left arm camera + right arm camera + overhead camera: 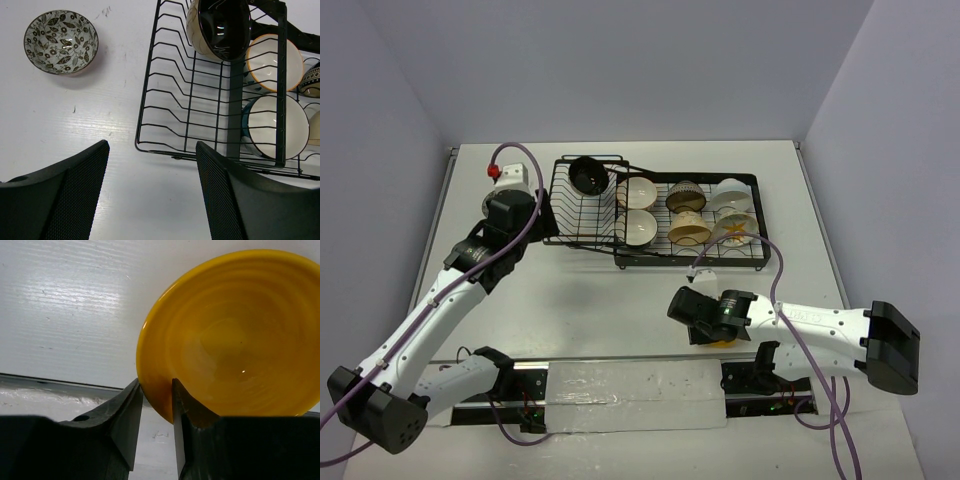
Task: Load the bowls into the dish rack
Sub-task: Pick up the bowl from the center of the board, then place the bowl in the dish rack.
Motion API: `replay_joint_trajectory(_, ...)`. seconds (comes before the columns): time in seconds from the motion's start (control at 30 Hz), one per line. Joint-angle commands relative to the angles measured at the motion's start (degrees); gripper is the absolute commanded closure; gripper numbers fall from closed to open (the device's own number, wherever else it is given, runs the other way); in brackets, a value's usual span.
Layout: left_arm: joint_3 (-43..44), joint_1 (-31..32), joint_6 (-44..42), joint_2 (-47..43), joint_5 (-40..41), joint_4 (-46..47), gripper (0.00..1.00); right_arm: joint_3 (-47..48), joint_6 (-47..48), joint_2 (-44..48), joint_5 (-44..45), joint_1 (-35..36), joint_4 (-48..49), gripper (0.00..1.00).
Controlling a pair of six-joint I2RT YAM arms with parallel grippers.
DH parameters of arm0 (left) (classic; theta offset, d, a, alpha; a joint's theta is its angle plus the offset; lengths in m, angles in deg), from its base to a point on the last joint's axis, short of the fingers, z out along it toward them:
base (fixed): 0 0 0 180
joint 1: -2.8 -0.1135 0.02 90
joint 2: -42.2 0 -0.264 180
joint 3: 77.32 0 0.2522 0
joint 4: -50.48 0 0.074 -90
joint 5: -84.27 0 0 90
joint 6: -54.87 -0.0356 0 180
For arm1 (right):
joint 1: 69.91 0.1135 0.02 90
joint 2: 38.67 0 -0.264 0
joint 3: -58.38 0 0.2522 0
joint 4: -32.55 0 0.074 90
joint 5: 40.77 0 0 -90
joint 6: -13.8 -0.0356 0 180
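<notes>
Fingers (125, 410) of the right pincer (155, 382) stand astride the rim of the orange-yellow bowl (230, 335), one outside the wall and one inside, with only a narrow gap between them. Whether they bite yet I cannot tell. A rim pinch makes sense to me, since the bowl is far too wide for the jaws to span.

It sits upright on the bench (65, 300) at the near edge, well apart from the dish rack (578, 215), so a lift and a carry lie ahead. In the rack's deeper section, pale bowls (640, 226) are propped in two rows between the wires, which keeps them packed close. A black bowl (588, 176) leans in the flat section.

The left pincer (151, 150) hangs wide open and empty over the bench, just beside the rack's near left corner. A flowered bowl (61, 42) waits on the bench beyond it, likely its own job.
</notes>
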Motion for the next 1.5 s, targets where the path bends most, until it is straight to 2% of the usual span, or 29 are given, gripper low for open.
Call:
replay_joint_trajectory(0.0, -0.45, 0.46, -0.86, -0.36, -0.13, 1.5, 0.25, -0.03, -1.86, 1.02, 2.67, -0.15, 0.16, 0.66)
replay_joint_trajectory(0.43, -0.45, 0.81, -0.95, -0.36, 0.22, 1.41, 0.25, 2.26, -1.6, 0.23, 3.47, -0.15, -0.81, 0.99)
replay_joint_trajectory(0.77, -0.37, 0.9, -0.95, -0.36, 0.31, 1.33, 0.24, 3.49, -0.89, 1.2, 2.94, -0.06, -0.11, 1.0)
replay_joint_trajectory(1.07, -0.45, 0.9, -0.86, -0.27, 0.4, 1.33, 0.25, 14.02, 1.57, 3.31, 3.99, 0.29, 0.15, 1.0)
replay_joint_trajectory(1.47, -0.45, 0.99, -0.51, -0.8, 1.63, 1.33, 0.25, 27.73, 11.75, -6.79, 7.68, 0.38, 9.55, 1.0)
